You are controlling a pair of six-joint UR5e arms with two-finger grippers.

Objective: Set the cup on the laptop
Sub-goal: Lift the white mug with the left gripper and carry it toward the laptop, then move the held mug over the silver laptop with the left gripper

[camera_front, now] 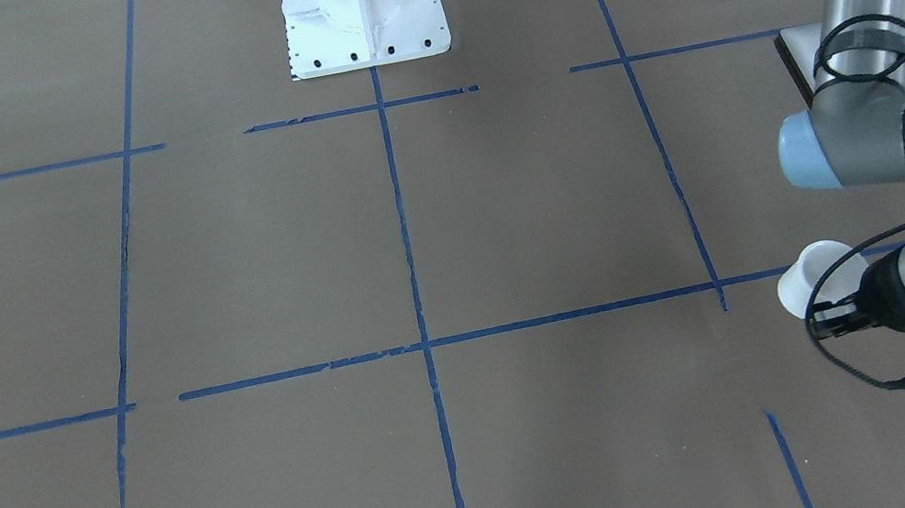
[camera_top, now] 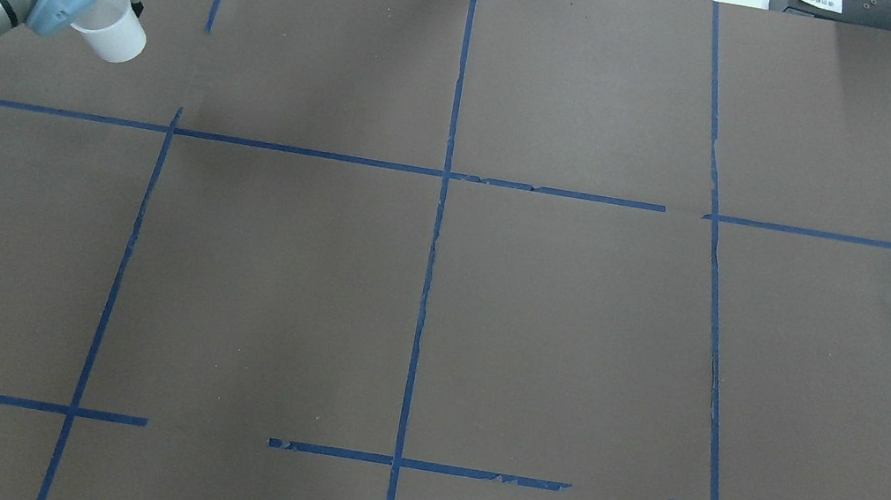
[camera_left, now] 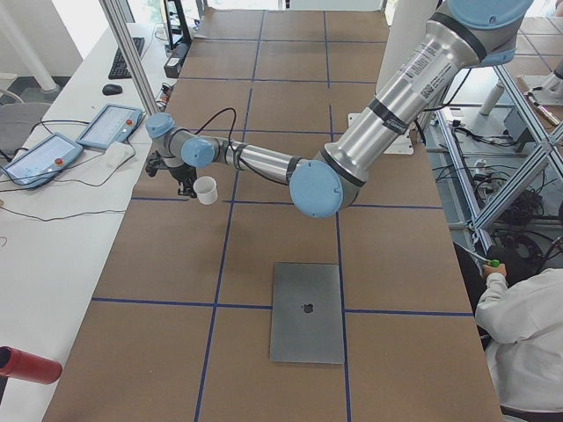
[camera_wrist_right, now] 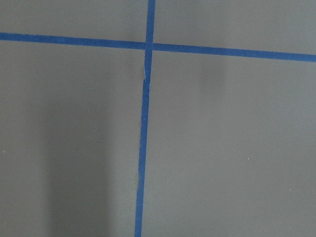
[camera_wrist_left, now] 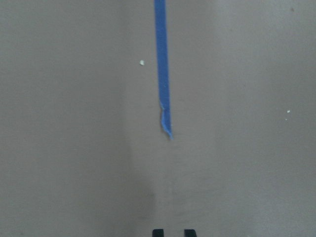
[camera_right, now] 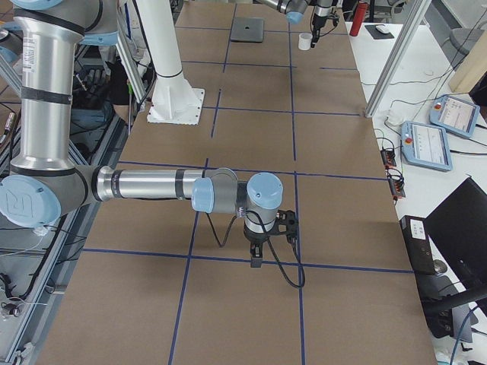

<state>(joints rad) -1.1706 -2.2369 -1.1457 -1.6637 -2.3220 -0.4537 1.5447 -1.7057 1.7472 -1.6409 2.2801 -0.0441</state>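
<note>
White cup (camera_top: 112, 32) is held tilted in left hand (camera_wrist_left: 173, 233), above the table, far from laptop (camera_left: 306, 312).

You see the laptop (camera_left: 306, 312) lying closed on the table (camera_left: 141, 264). Well beyond it, to its left, the left gripper (camera_left: 190, 185) holds the cup (camera_left: 207, 190), tilted.

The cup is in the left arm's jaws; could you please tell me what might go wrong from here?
1. The cup shows in the left arm's jaws, yet the left wrist view shows no cup, so the hold may be weak; it could tip or drop.
2. The laptop lies well away, so a long carry might shake it loose.
</note>
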